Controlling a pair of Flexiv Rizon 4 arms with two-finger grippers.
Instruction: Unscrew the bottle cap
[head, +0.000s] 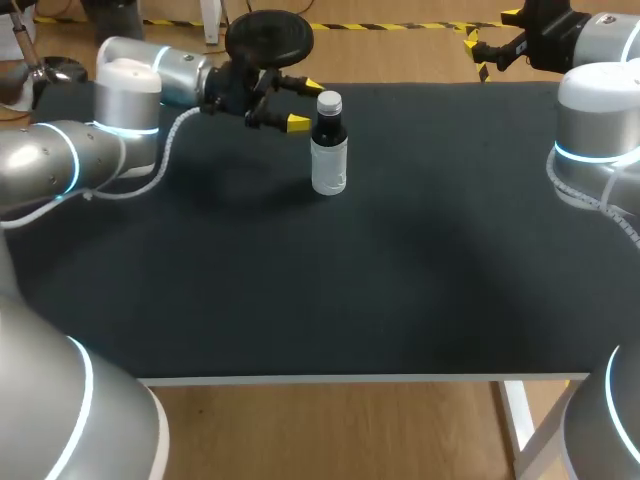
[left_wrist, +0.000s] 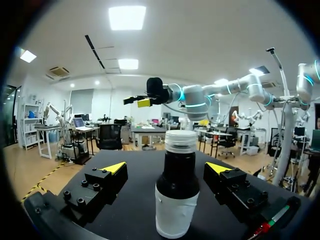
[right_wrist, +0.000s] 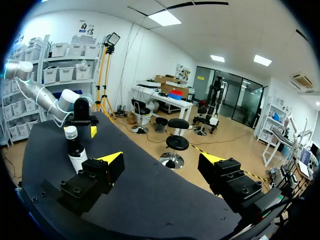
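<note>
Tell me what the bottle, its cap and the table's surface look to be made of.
The bottle: glass or plastic, dark and glossy, with a matte white label, probably paper, round its lower half. The cap: probably plastic, whitish, translucent, ribbed sides. The table cover: matte black without glare, perhaps cloth or a rubber mat.

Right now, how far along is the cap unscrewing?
Nothing is done yet: the cap sits on the upright bottle. In hand: the left gripper is open at the bottle's neck, not touching it. The right gripper is open, empty and well away. To do: grip the bottle and twist the cap off.
</note>
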